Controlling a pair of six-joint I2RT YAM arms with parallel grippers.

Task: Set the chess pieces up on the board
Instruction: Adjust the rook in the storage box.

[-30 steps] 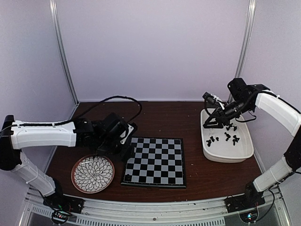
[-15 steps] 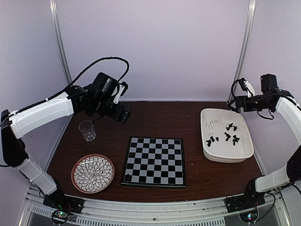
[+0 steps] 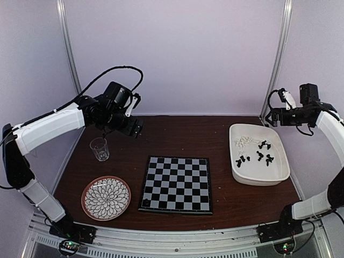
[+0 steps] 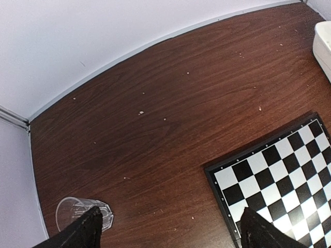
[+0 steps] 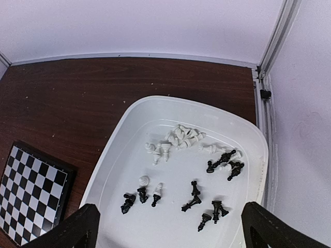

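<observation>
The flat square chessboard of black and pale grey checkers lies at the near middle of the dark brown wooden table. The tiny black and white chess pieces lie tumbled in the white rectangular plastic tub, to the right of the board. The left gripper hangs above the table's far left, fingers spread wide and empty, beside a clear drinking glass. The right gripper hangs over the tub, also spread and empty.

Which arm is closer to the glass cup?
Left. The left gripper hangs raised beside the glass cup, toward the board; the right gripper is across the table by the tub.
</observation>
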